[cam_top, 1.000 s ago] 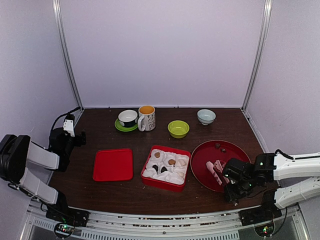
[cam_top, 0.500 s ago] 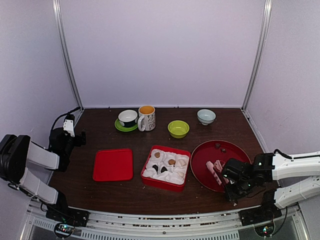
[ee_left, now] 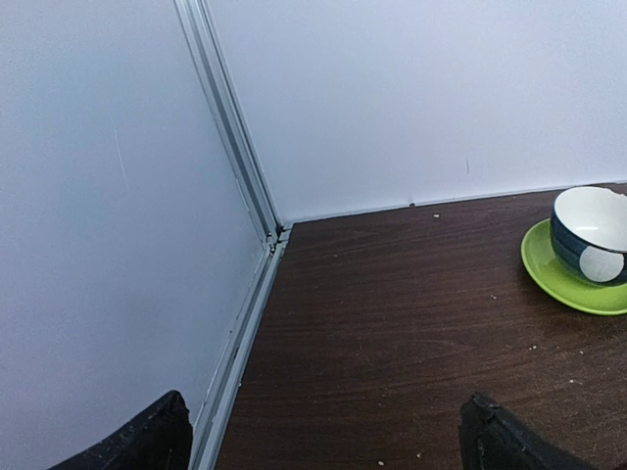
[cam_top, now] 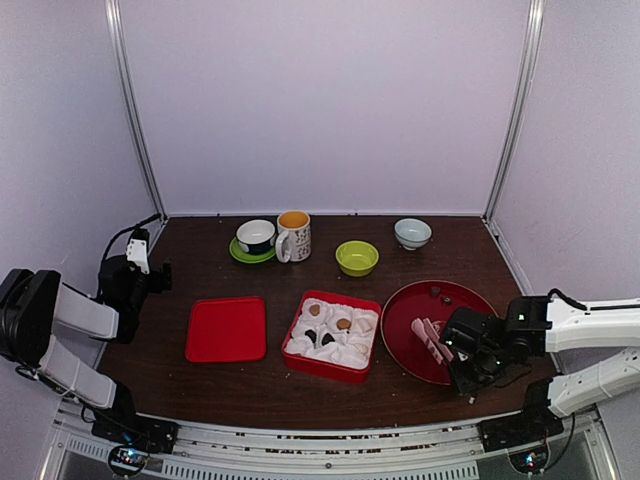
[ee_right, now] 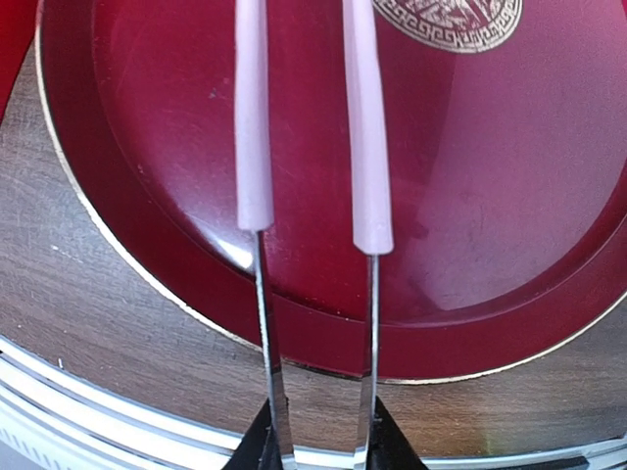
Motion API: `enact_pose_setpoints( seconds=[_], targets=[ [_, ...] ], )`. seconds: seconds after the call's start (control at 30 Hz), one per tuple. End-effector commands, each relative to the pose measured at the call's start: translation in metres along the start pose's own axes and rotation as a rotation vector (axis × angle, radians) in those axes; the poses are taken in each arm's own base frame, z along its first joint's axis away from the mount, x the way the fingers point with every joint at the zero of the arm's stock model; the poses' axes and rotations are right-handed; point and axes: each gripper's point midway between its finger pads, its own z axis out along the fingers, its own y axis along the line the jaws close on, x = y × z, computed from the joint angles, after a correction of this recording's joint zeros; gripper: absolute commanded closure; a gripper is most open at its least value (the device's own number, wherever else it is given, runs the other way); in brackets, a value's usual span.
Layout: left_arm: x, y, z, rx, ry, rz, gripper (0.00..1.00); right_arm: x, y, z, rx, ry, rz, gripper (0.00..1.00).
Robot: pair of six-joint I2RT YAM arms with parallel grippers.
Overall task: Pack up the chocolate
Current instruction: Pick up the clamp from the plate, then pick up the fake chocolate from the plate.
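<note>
- The right gripper [ee_right: 318,448], at lower right of the overhead frame, is clenched on the metal stems of one pair of pink-tipped tongs [ee_right: 309,127], whose prongs stand apart.
- The tongs' long axis runs up the wrist frame, over the red plate [cam_top: 400,305].
- Two dark chocolates [cam_top: 436,291] lie near the plate's upper rim, beyond the tips; the right arm is much nearer.
- Left of the plate, one red box [cam_top: 325,369] holds about four more sweets, with one lid [cam_top: 227,328] beside it.
- The left gripper [ee_left: 323,450], at far left, is released and holds nothing.

no readable text, labels or numbers anywhere
</note>
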Motion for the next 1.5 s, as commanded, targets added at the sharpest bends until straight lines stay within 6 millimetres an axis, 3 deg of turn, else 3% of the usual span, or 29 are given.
enact_pose_setpoints(
  seconds=[0.0, 0.5, 1.47],
  targets=[
    [-0.016, 0.005, 0.002, -0.013, -0.061, -0.013, 0.02, -0.009, -0.004, -0.010, 0.043, -0.022, -0.035, 0.75],
    [-0.016, 0.005, 0.002, -0.014, -0.061, -0.013, 0.02, -0.012, -0.003, -0.013, 0.052, -0.008, -0.049, 0.69],
    [-0.016, 0.005, 0.002, -0.013, -0.061, -0.013, 0.02, -0.033, -0.003, -0.001, 0.059, 0.016, -0.017, 0.69]
  ],
)
